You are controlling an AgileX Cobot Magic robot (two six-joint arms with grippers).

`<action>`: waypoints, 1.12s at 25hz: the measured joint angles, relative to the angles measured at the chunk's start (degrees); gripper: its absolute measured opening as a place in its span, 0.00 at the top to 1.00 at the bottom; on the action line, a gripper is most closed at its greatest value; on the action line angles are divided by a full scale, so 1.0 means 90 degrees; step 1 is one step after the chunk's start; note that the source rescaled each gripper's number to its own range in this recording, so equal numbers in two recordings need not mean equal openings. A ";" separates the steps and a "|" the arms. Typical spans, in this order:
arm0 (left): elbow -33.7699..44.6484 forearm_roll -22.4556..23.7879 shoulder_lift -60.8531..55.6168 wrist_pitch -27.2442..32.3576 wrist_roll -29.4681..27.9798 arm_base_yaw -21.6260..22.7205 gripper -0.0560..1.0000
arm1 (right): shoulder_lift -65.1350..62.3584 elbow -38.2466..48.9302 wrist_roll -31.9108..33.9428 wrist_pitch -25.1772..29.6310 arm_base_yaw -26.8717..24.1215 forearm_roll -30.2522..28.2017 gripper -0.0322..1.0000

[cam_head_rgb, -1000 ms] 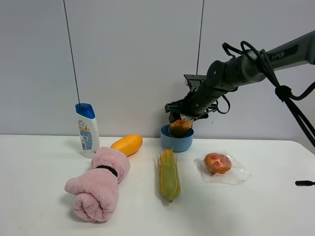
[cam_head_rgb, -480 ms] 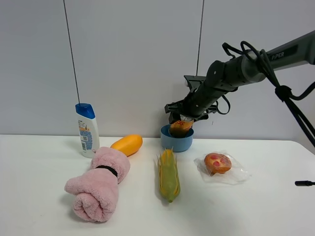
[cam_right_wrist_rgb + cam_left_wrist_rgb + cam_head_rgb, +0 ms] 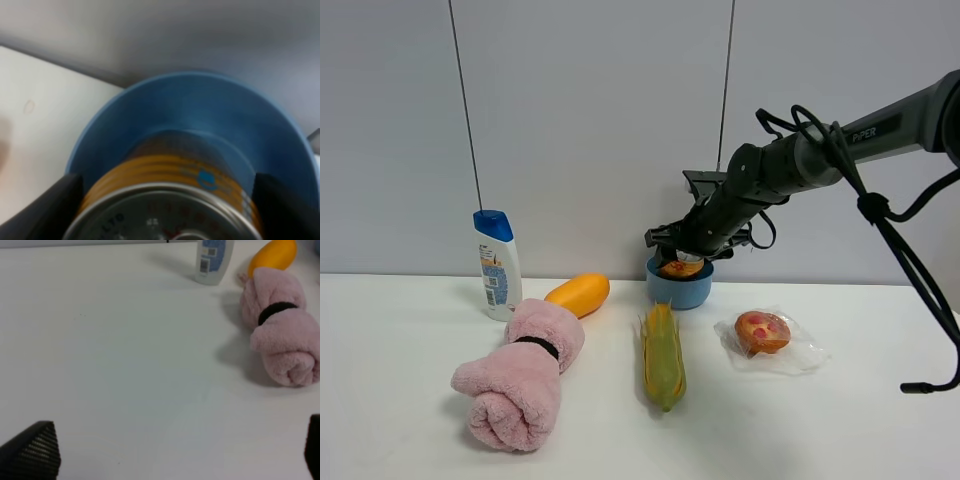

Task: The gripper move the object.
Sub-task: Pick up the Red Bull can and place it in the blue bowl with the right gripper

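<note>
The can (image 3: 682, 268) sits in the bowl (image 3: 679, 293), behind the corn (image 3: 662, 355).

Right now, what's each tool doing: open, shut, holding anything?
Left tool: open, holding nothing.
Right tool: shut on the can, which is partly down inside the blue bowl.

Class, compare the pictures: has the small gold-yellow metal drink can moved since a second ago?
Yes. The gold-yellow metal drink can has sunk lower into the round blue bowl; less of it shows above the bowl's rim.
</note>
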 joint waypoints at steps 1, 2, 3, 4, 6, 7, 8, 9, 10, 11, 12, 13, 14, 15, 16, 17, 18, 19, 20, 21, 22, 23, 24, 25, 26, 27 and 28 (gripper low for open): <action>0.0000 0.0000 0.0000 0.0000 0.0000 0.0000 0.00 | 0.0000 0.0000 0.0000 -0.0008 0.0000 -0.0022 0.97; 0.0000 0.0000 0.0000 0.0000 0.0000 0.0000 0.00 | 0.0000 0.0000 0.0000 -0.0008 0.0000 -0.0036 0.97; 0.0000 0.0000 0.0000 0.0000 0.0000 0.0000 0.00 | 0.0000 0.0000 0.0000 0.0005 0.0000 -0.0043 0.97; 0.0000 0.0000 0.0000 0.0000 0.0000 0.0000 0.00 | 0.0000 0.0000 0.0000 0.0023 0.0000 -0.0043 0.97; 0.0000 0.0000 0.0000 0.0000 0.0000 0.0000 0.00 | 0.0006 0.0000 0.0000 0.0042 0.0000 -0.0050 0.97; 0.0000 0.0000 0.0000 0.0000 0.0000 0.0000 0.00 | 0.0006 0.0000 0.0000 0.0049 0.0000 -0.0097 0.96; 0.0000 0.0000 0.0000 0.0000 0.0000 0.0000 0.00 | 0.0006 0.0000 0.0000 0.0030 0.0000 -0.0126 0.83; 0.0000 0.0000 0.0000 0.0000 0.0000 0.0000 0.00 | 0.0006 0.0000 0.0000 -0.0028 0.0000 -0.0140 0.58; 0.0000 0.0000 0.0000 0.0000 0.0000 0.0000 0.00 | 0.0000 0.0000 0.0000 -0.0108 0.0000 -0.0142 0.38; 0.0000 0.0000 0.0000 0.0000 0.0000 0.0000 0.00 | -0.0006 -0.0014 0.0000 -0.0156 0.0000 -0.0145 0.22; 0.0000 0.0000 0.0000 0.0000 0.0000 0.0000 0.00 | -0.0006 -0.0021 0.0006 -0.0168 0.0000 -0.0145 0.13; 0.0000 0.0000 0.0000 0.0000 0.0000 0.0000 0.00 | -0.0006 -0.0021 0.0010 -0.0176 0.0000 -0.0145 0.08; 0.0000 0.0000 0.0000 0.0000 0.0000 0.0000 0.00 | -0.0006 -0.0021 0.0019 -0.0176 0.0000 -0.0145 0.05; 0.0000 0.0000 0.0000 0.0000 0.0000 0.0000 0.00 | -0.0006 -0.0021 0.0018 -0.0176 0.0000 -0.0145 0.04; 0.0000 0.0000 0.0000 0.0000 0.0000 0.0000 0.00 | -0.0006 -0.0021 0.0018 -0.0176 0.0000 -0.0145 0.03; 0.0000 0.0000 0.0000 0.0000 0.0000 0.0000 0.00 | -0.0006 -0.0021 0.0018 -0.0182 0.0000 -0.0145 0.02; 0.0000 0.0000 0.0000 0.0000 0.0000 0.0000 0.00 | -0.0006 -0.0021 0.0018 -0.0181 0.0000 -0.0145 0.02; 0.0000 0.0000 0.0000 0.0000 0.0000 0.0000 0.00 | -0.0013 -0.0021 0.0018 -0.0174 0.0000 -0.0145 0.02; 0.0000 0.0000 0.0000 0.0000 0.0000 0.0000 0.00 | -0.0022 -0.0021 0.0018 -0.0154 0.0000 -0.0145 0.01; 0.0000 0.0000 0.0000 0.0000 0.0000 0.0000 0.00 | -0.0059 -0.0021 0.0018 -0.0124 0.0000 -0.0145 0.01; 0.0000 0.0000 0.0000 0.0000 0.0000 0.0000 0.00 | -0.0102 -0.0021 0.0018 -0.0088 0.0000 -0.0145 0.00; 0.0000 0.0000 0.0000 0.0000 0.0000 0.0000 0.00 | -0.0156 -0.0021 0.0018 -0.0065 0.0000 -0.0150 0.00; 0.0000 0.0000 0.0000 0.0000 0.0000 0.0000 0.00 | -0.0234 -0.0021 0.0018 0.0000 0.0000 -0.0150 0.00; 0.0000 0.0000 0.0000 0.0000 0.0000 0.0000 0.00 | -0.0329 -0.0021 0.0018 0.0087 0.0000 -0.0150 0.00; 0.0000 0.0000 0.0000 0.0000 0.0000 0.0000 0.00 | -0.0414 -0.0021 0.0018 0.0184 0.0000 -0.0150 0.00; 0.0000 0.0000 0.0000 0.0000 0.0000 0.0000 0.00 | -0.0521 -0.0021 0.0018 0.0282 0.0000 -0.0150 0.00; 0.0000 0.0000 0.0000 0.0000 0.0000 0.0000 0.00 | -0.0636 -0.0021 0.0018 0.0424 0.0000 -0.0143 0.00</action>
